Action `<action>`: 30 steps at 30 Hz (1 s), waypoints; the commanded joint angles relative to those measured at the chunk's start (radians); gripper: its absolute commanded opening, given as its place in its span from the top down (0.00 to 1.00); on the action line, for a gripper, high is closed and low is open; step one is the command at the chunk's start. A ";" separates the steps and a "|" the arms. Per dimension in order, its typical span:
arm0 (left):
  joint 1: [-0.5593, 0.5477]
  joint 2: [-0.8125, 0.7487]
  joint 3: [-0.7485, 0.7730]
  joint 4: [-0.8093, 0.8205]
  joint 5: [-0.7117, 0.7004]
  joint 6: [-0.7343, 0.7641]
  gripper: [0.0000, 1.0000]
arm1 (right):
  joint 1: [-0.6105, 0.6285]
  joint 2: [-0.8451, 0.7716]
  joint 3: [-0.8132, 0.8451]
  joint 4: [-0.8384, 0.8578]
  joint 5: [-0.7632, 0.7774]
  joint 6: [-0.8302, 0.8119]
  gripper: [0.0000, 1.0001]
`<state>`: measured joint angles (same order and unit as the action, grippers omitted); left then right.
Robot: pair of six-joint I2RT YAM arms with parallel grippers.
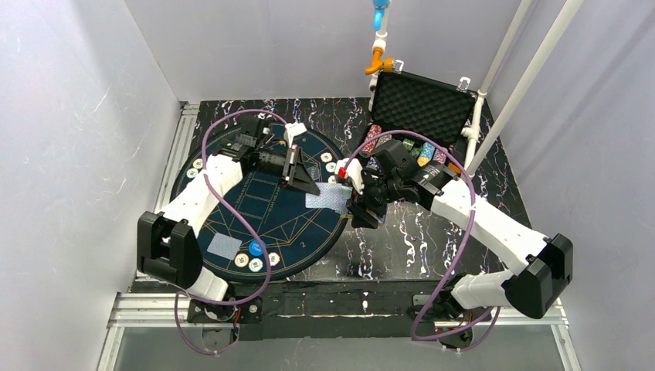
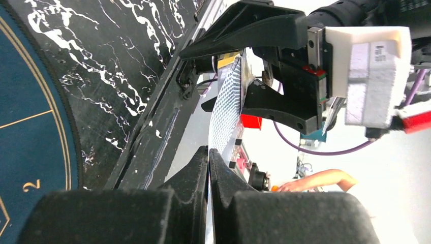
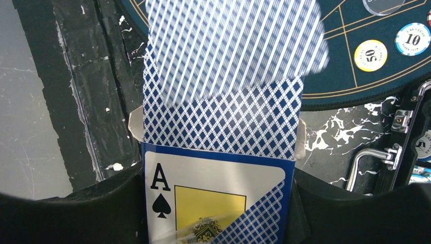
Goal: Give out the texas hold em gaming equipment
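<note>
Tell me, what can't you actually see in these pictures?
The top card's face: only its patterned back shows, blurred in the right wrist view, edge-on in the left wrist view.
The card box's bottom: cut off by the right wrist view's lower edge.
The chips in the case: mostly behind the right arm in the top view.
</note>
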<state>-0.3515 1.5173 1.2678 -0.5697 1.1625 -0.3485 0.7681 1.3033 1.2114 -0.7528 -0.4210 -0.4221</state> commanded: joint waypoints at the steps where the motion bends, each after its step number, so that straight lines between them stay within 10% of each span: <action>1: 0.099 -0.070 0.027 -0.064 0.049 0.023 1.00 | 0.003 -0.049 -0.003 0.058 0.003 -0.004 0.99; 14: 0.670 0.243 0.375 -0.776 -0.187 0.771 1.00 | 0.001 -0.038 0.007 0.059 0.009 -0.003 0.99; 30: 0.891 0.557 0.520 -0.631 -0.508 0.974 1.00 | -0.001 -0.035 -0.007 0.054 0.014 -0.003 0.99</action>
<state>0.5320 2.0476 1.7233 -1.2232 0.6998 0.5659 0.7681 1.2907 1.1927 -0.7303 -0.3954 -0.4221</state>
